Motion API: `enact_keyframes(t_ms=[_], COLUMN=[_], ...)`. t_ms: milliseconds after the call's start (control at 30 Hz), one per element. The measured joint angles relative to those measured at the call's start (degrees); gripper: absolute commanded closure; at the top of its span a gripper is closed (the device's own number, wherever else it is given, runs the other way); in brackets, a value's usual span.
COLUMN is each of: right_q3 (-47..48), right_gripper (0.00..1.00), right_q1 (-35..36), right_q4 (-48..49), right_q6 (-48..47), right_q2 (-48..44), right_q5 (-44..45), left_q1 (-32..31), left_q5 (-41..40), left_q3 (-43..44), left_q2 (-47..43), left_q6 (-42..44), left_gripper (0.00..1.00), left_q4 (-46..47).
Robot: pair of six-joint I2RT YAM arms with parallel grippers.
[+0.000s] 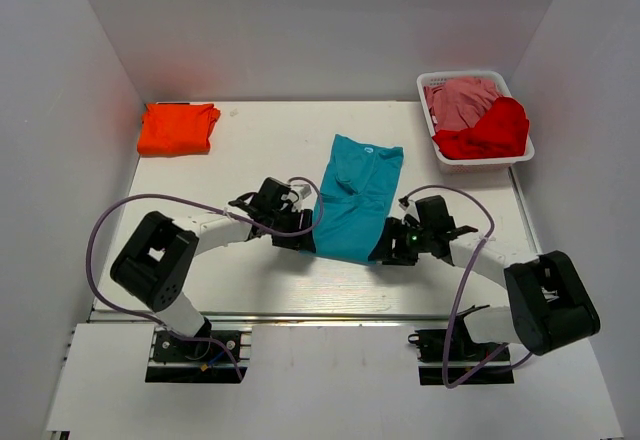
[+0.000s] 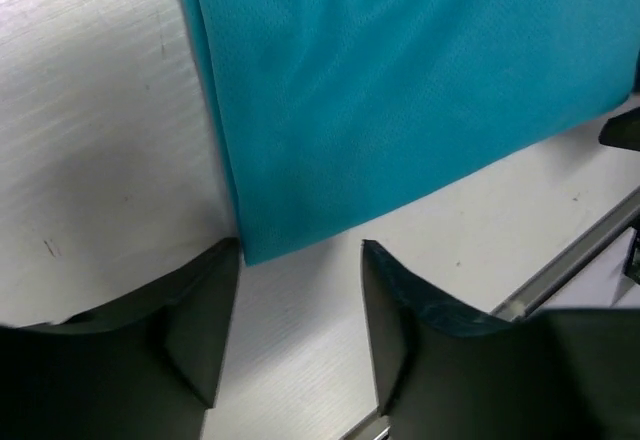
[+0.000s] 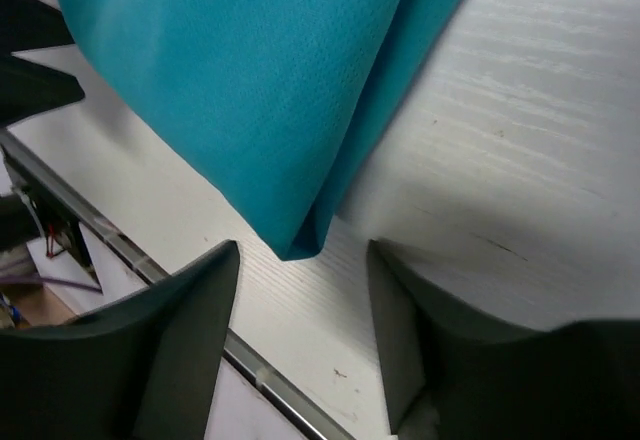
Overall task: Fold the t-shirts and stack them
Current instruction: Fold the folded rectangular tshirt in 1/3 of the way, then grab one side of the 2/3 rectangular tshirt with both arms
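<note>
Gaping left hand [image 2: 300, 250] and right hand [image 3: 303, 250] each face a teal t-shirt [image 1: 355, 195] corner.

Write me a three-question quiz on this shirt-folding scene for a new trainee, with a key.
1. True or false: the orange t-shirt lies folded at the far left corner of the table.
2. Where are the red shirt and the pink shirt? A) on the orange t-shirt B) in the white basket C) beside the orange t-shirt
3. Which parts of the teal t-shirt do the left gripper and the right gripper face, jaws open?
Key: 1 true. 2 B. 3 its two near corners, one each.
</note>
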Motion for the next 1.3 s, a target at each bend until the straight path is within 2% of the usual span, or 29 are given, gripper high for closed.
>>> enact_keyframes(t_ms=[33,100,133,167,267,433,467,500,533,567,867,1133,1300], right_q3=[-0.4,-1.3,-1.8,-2.2,-2.7,-2.7,-2.7,-2.7,-2.6,-2.5,-2.1,-1.3,1.4], right_gripper=[0.53,0.58,0.66,0.70,0.79,0.82,0.86,0.96,1.00,1.00,1.00,1.00,1.00], right_q1=[0.0,0.0,0.0,0.0,0.0,0.0,0.0,0.0,0.0,0.0,0.1,1.2,1.4], right_q4=[0.6,1.6,2.3,2.9,3.4,5.5,5.8,6.1,6.2,6.3,5.2,-1.1,-4.5], right_q6=[0.3,1.2,1.4,1.5,1.7,1.5,1.4,1.0,0.7,0.4,-3.9,-10.1,-11.5], right_q2=[0.5,1.2,1.3,1.3,2.3,3.7,3.8,4.0,4.2,4.4,2.8,-12.7,-17.2], right_q5=[-0.6,-1.5,-1.9,-2.1,-2.5,-2.8,-2.7,-2.6,-2.4,-2.4,-2.8,-2.7,-1.9], left_q1=[-0.2,-0.5,-0.7,-0.7,-1.0,-1.6,-1.6,-1.7,-1.7,-1.7,-2.0,-2.2,-2.2], left_q5=[0.1,-0.1,-0.2,-0.3,-0.3,-0.5,-0.6,-0.6,-0.5,-0.5,-0.5,2.5,4.1], left_q3=[0.0,-0.2,-0.2,-0.3,-0.3,-0.3,-0.3,-0.3,-0.3,-0.3,-0.4,-0.7,2.4], left_q2=[0.3,0.5,0.5,0.6,1.3,1.8,2.0,2.1,2.1,2.1,0.9,-8.0,-10.1], left_q6=[-0.1,-0.3,-0.4,-0.3,-0.8,-1.2,-1.3,-1.3,-1.3,-1.4,-1.3,-1.6,-2.2], left_gripper=[0.45,0.49,0.50,0.57,0.65,0.81,0.87,0.93,0.98,1.00,1.00,1.00,1.00], left_q4=[0.3,0.5,0.4,0.4,0.8,0.9,1.1,1.2,1.3,1.3,1.1,-0.1,-2.5])
